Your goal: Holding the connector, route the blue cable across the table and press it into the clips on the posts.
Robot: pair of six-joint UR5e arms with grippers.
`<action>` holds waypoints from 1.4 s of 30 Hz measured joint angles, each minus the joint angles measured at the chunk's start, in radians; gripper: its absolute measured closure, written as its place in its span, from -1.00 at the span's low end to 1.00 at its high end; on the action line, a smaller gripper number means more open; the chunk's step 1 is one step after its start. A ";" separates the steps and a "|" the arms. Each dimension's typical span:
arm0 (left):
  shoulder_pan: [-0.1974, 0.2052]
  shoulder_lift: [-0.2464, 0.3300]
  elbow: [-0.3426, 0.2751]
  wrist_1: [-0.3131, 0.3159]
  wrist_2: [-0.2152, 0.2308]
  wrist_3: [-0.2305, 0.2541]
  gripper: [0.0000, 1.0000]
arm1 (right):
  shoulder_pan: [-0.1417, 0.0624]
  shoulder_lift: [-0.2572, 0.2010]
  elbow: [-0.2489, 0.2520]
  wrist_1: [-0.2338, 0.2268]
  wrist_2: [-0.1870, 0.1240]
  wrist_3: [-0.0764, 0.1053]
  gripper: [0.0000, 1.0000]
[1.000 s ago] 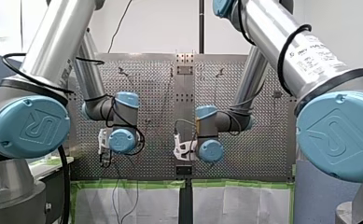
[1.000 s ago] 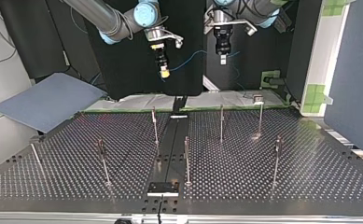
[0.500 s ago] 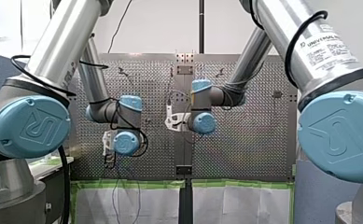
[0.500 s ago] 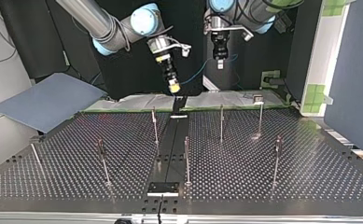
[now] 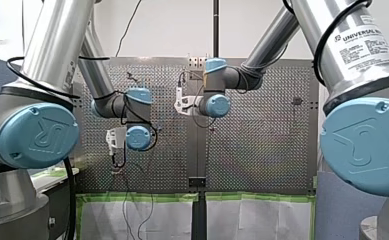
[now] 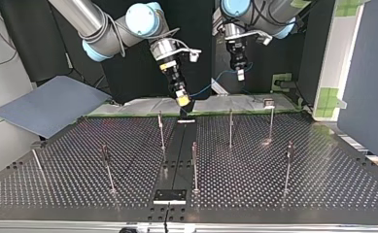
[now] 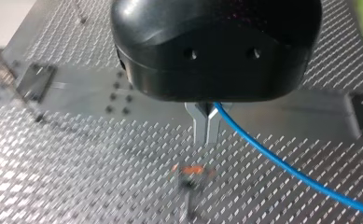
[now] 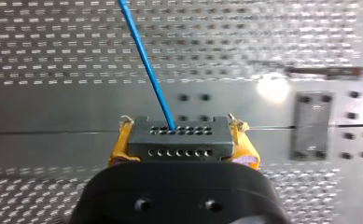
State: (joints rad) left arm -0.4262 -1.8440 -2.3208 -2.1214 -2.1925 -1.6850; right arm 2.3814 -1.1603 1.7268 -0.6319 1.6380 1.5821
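**Both tools held above the tabletop, the blue cable strung between them**

My right tool (image 6: 182, 99) (the one with yellow pads) is clamped on the dark connector (image 8: 178, 139), one pad against each side. The blue cable (image 8: 145, 60) leaves the connector's top face and runs off ahead over the perforated tabletop (image 6: 274, 184). My left tool (image 7: 206, 139) has its metal fingers pressed together on the same cable further along – the cable comes out beside them and trails away to one side. In the top view the cable sags in a shallow arc in the air between the two tools, above the far edge of the tabletop and well apart from the thin upright posts (image 6: 161, 131) – these stand scattered across the tabletop nearer the camera.
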 joint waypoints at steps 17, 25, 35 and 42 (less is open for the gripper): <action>0.137 0.140 0.002 -0.139 0.065 -0.130 1.00 | 0.038 -0.009 -0.048 0.151 -0.055 0.004 1.00; 0.172 0.212 0.002 -0.211 0.096 -0.182 1.00 | 0.055 -0.008 -0.066 0.225 -0.046 0.012 1.00; 0.207 0.295 0.013 -0.250 0.131 -0.200 1.00 | 0.074 -0.008 -0.135 0.312 -0.044 0.013 1.00; 0.231 0.352 0.044 -0.300 0.151 -0.208 1.00 | 0.078 -0.008 -0.172 0.375 -0.049 0.023 1.00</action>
State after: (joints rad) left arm -0.1952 -1.4925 -2.2771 -2.4212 -2.0414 -1.8927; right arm 2.4595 -1.1680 1.5543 -0.2573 1.5886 1.6051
